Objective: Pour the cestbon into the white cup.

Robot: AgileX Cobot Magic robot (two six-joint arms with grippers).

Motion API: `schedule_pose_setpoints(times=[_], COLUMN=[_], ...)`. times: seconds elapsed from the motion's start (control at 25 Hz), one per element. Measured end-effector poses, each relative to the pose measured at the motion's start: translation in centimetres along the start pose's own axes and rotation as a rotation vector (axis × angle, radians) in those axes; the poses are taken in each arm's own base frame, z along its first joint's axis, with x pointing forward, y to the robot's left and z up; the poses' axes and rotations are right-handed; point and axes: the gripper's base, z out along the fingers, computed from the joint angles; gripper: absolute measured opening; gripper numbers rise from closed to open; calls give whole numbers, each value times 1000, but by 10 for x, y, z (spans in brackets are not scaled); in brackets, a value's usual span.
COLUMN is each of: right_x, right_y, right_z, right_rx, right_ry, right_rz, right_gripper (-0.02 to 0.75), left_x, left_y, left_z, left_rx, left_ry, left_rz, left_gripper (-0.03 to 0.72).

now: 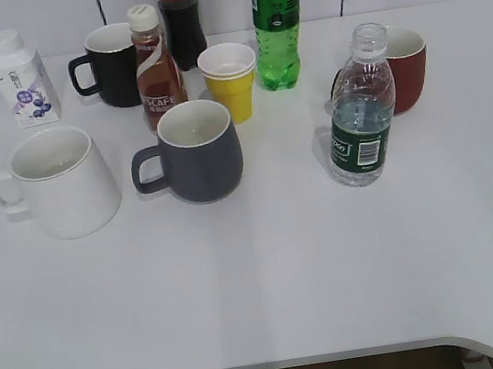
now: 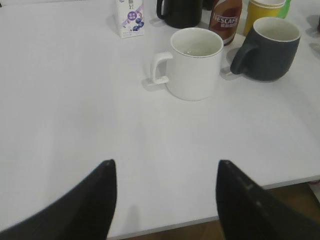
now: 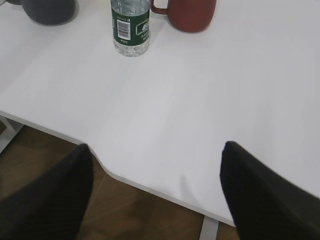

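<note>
White table all around, and the white cup sits at its left side with its handle poking out to the left. Behind the white cup stands a small white bottle with purple print. To the right of the white cup is a grey mug, then a brown coffee bottle, a black mug and a yellow paper cup behind it. Far to the right of the white cup stands the cestbon, upright, no cap, with a little water inside. A red mug is just behind it, and a tall green bottle stands farther back.

The left gripper hangs in front of the white cup, fingers spread wide, holding nothing. The right gripper hangs by the table edge, well in front of the cestbon, fingers spread wide too.
</note>
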Motion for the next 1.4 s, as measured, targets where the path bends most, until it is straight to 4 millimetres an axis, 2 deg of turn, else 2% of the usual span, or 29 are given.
schedule_pose_setpoints(times=[0.52, 0.84, 1.4], right_x=[0, -1, -1], right_y=[0, 1, 1], right_z=[0, 0, 0], right_rx=[5, 190, 199], right_ry=[-5, 6, 7], right_rz=[4, 92, 96], right_gripper=[594, 594, 594], left_x=[0, 1, 1], left_y=[0, -2, -2], left_z=[0, 0, 0], left_rx=[-13, -169, -173], left_ry=[-1, -7, -7], left_rz=[-7, -81, -83], left_gripper=[418, 389, 346])
